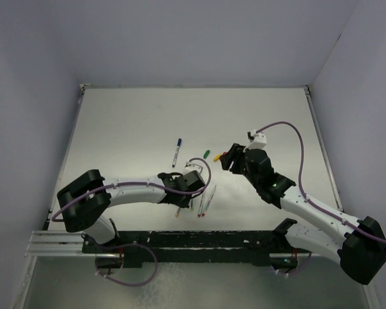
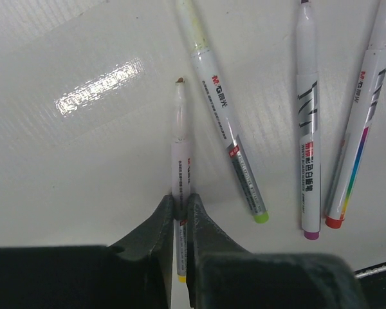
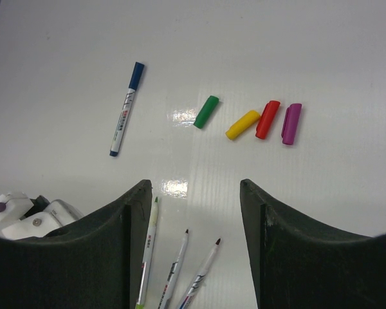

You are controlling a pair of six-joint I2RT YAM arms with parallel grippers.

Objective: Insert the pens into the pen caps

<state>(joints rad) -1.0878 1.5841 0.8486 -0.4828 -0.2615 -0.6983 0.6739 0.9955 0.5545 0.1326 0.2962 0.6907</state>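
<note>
Left gripper (image 2: pixel 180 207) nipped shut on yellow-ended pen (image 2: pixel 180 161), which lies flat; 3 uncapped pens (image 2: pixel 308 129) just to its right. Right gripper (image 3: pixel 196 212) wide, empty, 4 loose caps (image 3: pixel 242 124) just beyond it. Blue pen (image 3: pixel 126 109) capped, far left: 1 of 5 done.

Beyond the caps (image 3: pixel 242 124) the table (image 3: pixel 276 45) lies open, and left of the caps a wide passage runs before the blue pen (image 3: pixel 126 109); between the caps themselves the gaps are narrow. On the near side of the caps comes an open strip, then three loose pens (image 3: pixel 177 264) lying close side by side. Left of these, the left gripper (image 2: pixel 180 206), clamped on a fourth pen (image 2: pixel 181 154), blocks the way together with its arm (image 1: pixel 135 187).
</note>
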